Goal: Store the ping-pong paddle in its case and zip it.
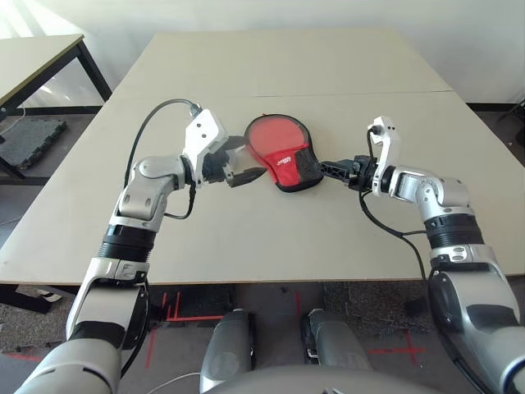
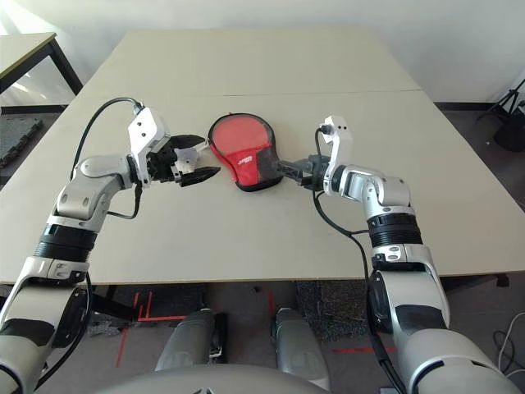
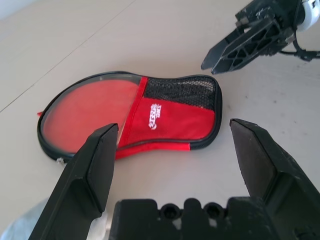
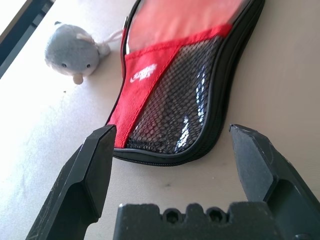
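The case [image 1: 289, 167] lies flat at the middle of the table, red with a white logo, black mesh at its narrow end and a black zipper rim. In its wide end shows the round red face of the ping-pong paddle [image 1: 269, 135]; the handle is hidden under the fabric and mesh. My left gripper [image 1: 239, 168] hovers open just left of the case, nothing between its fingers. At the narrow mesh end [image 4: 175, 110], my right gripper [image 1: 330, 168] stands open and empty, a short gap away from the rim.
A pale grey plush lump [image 4: 74, 52] with a white cord sits on the table beside the case's wide end, under my left gripper. The beige table [image 1: 287, 238] has a seam across its far half. A second table [image 1: 33, 57] stands at the back left.
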{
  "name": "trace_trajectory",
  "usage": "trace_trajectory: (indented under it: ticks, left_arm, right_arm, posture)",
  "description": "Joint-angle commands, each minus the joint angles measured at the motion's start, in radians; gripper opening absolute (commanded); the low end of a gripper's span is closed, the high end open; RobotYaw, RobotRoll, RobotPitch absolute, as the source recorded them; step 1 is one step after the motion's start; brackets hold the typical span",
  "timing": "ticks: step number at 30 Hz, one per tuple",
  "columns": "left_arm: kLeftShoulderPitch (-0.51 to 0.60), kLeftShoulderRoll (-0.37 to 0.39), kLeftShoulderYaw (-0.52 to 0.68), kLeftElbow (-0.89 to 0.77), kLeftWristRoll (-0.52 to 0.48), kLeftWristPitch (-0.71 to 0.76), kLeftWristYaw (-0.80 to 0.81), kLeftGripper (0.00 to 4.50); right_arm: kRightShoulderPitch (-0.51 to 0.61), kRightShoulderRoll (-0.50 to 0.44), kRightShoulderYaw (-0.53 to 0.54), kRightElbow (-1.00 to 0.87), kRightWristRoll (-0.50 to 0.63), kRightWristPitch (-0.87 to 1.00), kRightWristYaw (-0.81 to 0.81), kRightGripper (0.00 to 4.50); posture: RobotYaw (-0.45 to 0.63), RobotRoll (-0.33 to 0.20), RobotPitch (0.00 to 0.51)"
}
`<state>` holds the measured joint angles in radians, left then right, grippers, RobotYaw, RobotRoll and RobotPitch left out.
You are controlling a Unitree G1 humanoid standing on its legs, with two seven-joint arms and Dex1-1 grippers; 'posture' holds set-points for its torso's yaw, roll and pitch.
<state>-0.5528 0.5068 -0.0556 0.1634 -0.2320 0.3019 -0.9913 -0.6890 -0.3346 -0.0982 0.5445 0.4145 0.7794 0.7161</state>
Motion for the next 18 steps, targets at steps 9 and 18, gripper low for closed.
trace_trajectory:
  ticks: [9,18]
  left_arm:
    - [0.054,0.003,0.005,-0.080,-0.023,0.051,0.039,4.50]
    - [0.067,0.003,0.002,-0.110,-0.034,0.072,0.050,4.50]
  right_arm:
    - [-0.018,0.030,-0.007,0.084,-0.011,-0.015,-0.024,4.47]
    - [-0.011,0.060,-0.013,0.105,-0.006,-0.007,-0.032,4.47]
  posture:
    - [0.12,0.000,0.089]
    - [0.13,0.000,0.092]
